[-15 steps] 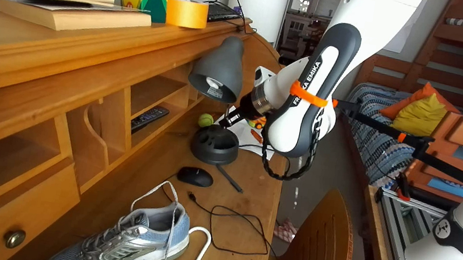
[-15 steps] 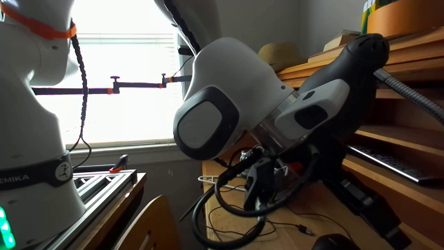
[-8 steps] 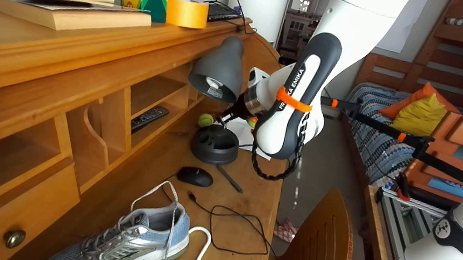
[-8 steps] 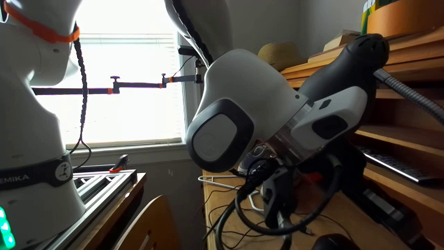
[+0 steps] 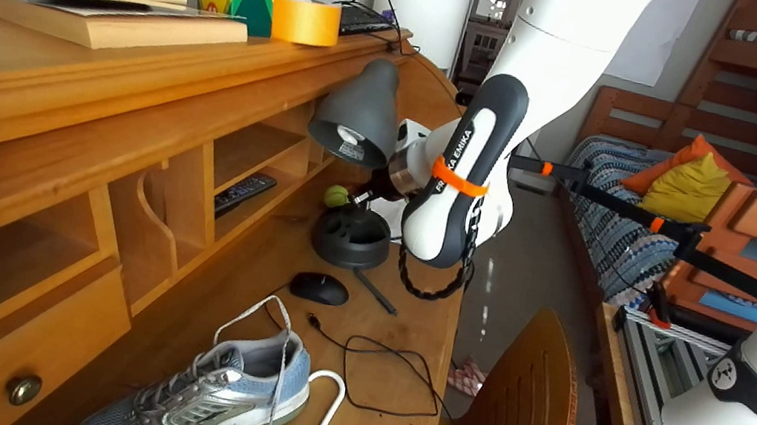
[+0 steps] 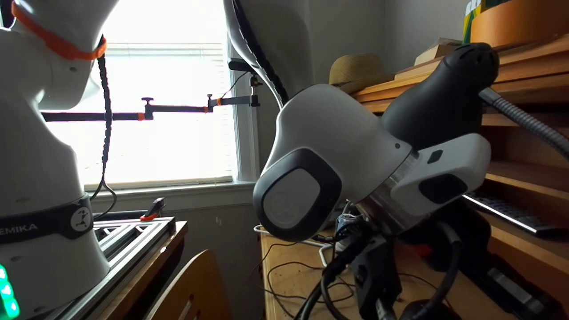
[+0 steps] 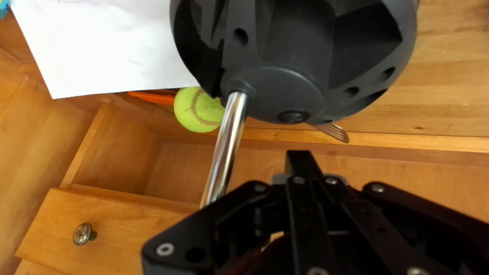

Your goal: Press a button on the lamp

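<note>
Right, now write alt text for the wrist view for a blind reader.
A shut Robotiq gripper points toward the rocker switch on the desk lamp base, a gap showing between them. A shiny metal stem extends from the base; a tennis ball, white paper and a wooden drawer show left of centre.

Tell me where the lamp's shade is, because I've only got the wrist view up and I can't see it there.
Observer: In an exterior view, the shade sits higher than the round base.
Operator: Okay, am I crowding it?
Observer: In an exterior view, the arm partly covers the shade; whether they touch, I can't tell.
Operator: And what am I missing down by the base?
Observer: A black mouse lies between the base and a shoe.
</note>
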